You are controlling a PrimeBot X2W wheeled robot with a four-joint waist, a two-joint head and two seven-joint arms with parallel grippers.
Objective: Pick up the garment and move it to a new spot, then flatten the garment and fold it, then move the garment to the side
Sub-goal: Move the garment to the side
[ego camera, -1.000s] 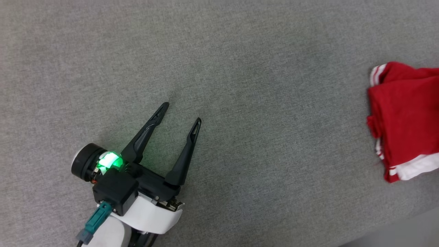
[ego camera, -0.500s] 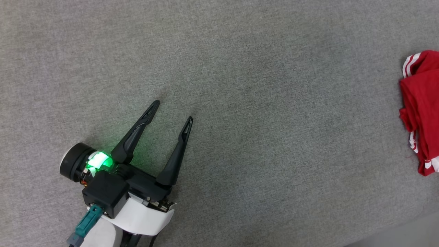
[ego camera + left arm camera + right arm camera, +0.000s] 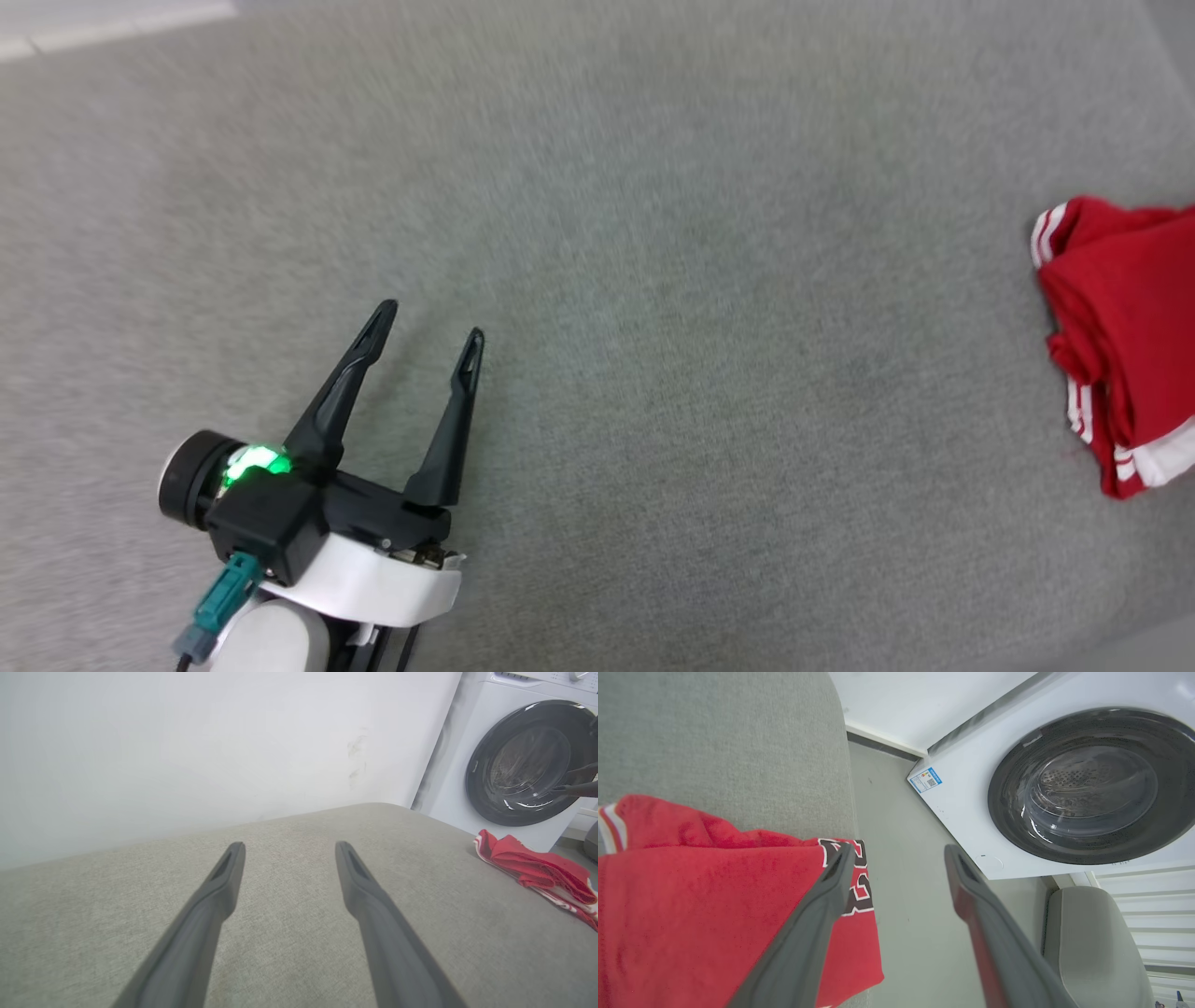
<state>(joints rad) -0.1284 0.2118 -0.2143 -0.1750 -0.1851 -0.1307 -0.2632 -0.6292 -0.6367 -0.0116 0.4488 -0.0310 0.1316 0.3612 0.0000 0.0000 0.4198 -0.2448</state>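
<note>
Garment place: the garment [image 3: 1120, 345] lay at the right end of the grey padded surface [image 3: 653, 327], cut off by the right edge of the head view and well apart from the left gripper.
Garment shape: a folded red bundle, somewhat rumpled, with red-white striped trim showing at its far corner and white sleeve cloth with stripes at its near corner.
Garment long axis: in the head view, the part that showed ran roughly from far to near, along the end of the surface.
Garment print: in the right wrist view a black, white-outlined figure sat at the corner nearest the surface's edge, and that corner seemed to reach just past the edge, over the floor [image 3: 901, 933].
Left gripper: the left gripper [image 3: 431, 320] was over bare grey cloth with its fingers spread and nothing between them, pointing away from the robot.
Right gripper: the right gripper [image 3: 900, 851] had its fingers apart and held nothing. One finger crossed the printed corner and the other was over the floor. Whether either touched the cloth could not be told.
Washing machine: a white washing machine [image 3: 1087, 784] stood on the floor beyond the garment's end of the surface.
Drum: a perforated metal drum showed behind the dark round door. What it held could not be told.
</note>
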